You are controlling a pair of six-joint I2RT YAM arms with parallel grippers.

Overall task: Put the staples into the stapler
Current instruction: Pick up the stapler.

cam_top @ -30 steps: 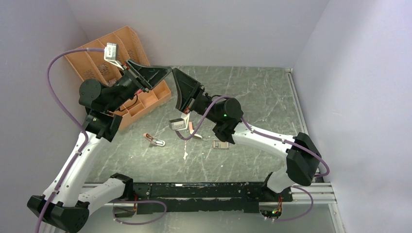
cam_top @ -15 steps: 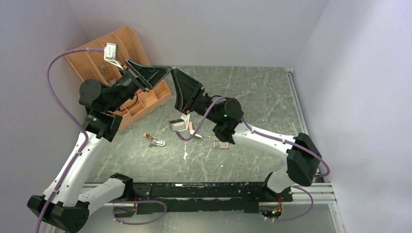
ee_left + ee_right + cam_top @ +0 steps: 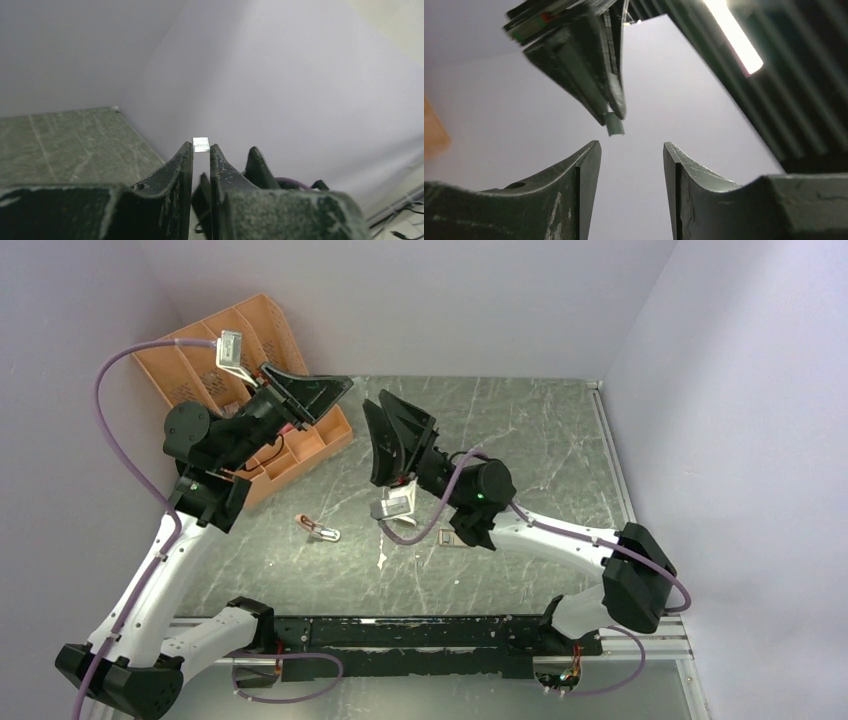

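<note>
Back-left corner: orange divided organizer on the green marbled table. The left arm is raised in front of it, with the left gripper pointing right, in mid-air well above the tabletop.

Its fingers are pressed almost together, pinching a staple strip right at the tips. The strip is short, flat and silvery-grey with a bright face. Only a small end shows, sticking out just past the fingertips. Fine ribbing is barely visible. From the right wrist camera the same strip reads as a pale grey stub poking out of the left tips. Overhead it's too small to make out.

On the table between the arms there's a small pink-and-silver item lying flat, well apart from both grippers. Can't tell for sure whether it's the stapler. A few white flecks lie near it.

The right gripper is also off the table, aimed up-left at the left gripper's tips, near but not touching. Its fingers are spread with nothing between them. In its wrist view the strip sits above the gap, roughly in line with it and clear of both fingers.

Further right is a small grey-white boxy item on the table, partly under the right forearm. Can't tell what it is.
</note>
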